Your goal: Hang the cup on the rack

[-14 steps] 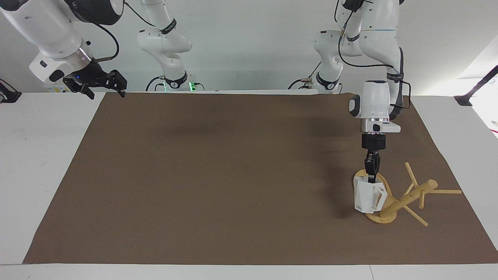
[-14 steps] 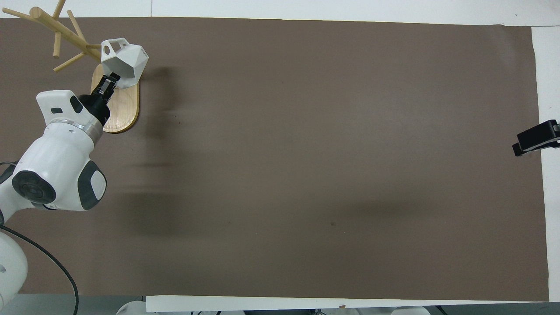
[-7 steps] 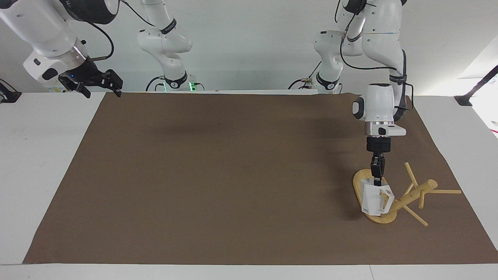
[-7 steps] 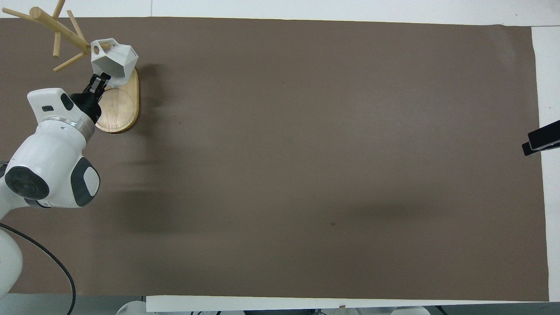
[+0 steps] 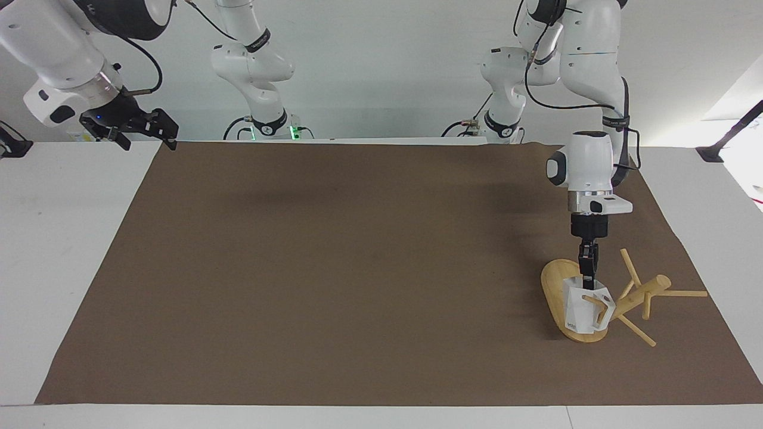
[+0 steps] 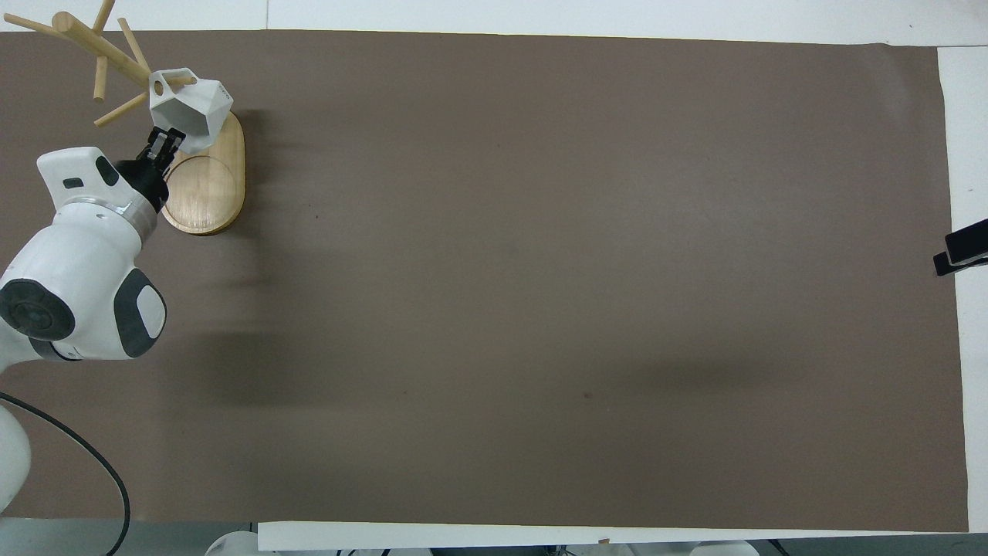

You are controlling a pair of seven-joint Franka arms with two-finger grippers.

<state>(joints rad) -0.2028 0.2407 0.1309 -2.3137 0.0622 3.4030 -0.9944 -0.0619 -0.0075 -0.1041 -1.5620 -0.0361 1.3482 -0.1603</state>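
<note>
The bamboo rack [image 5: 560,292] [image 6: 208,185] stands at the left arm's end of the table, its post [image 5: 641,292] standing upright. My left gripper [image 5: 587,275] [image 6: 164,143] is shut on the rim of the white faceted cup [image 5: 581,310] [image 6: 193,112] and holds it over the rack's base. The cup's handle [image 5: 602,307] sits around a low peg of the rack. My right gripper [image 5: 143,128] [image 6: 961,251] waits raised at the right arm's end of the table, its fingers apart and empty.
A brown mat [image 5: 357,268] covers most of the white table [image 5: 59,238]. Both arm bases stand at the robots' edge of the table.
My left gripper has carried the cup toward the rack's post, so the handle now sits around a peg. My right arm has drawn back toward its own end of the table.
</note>
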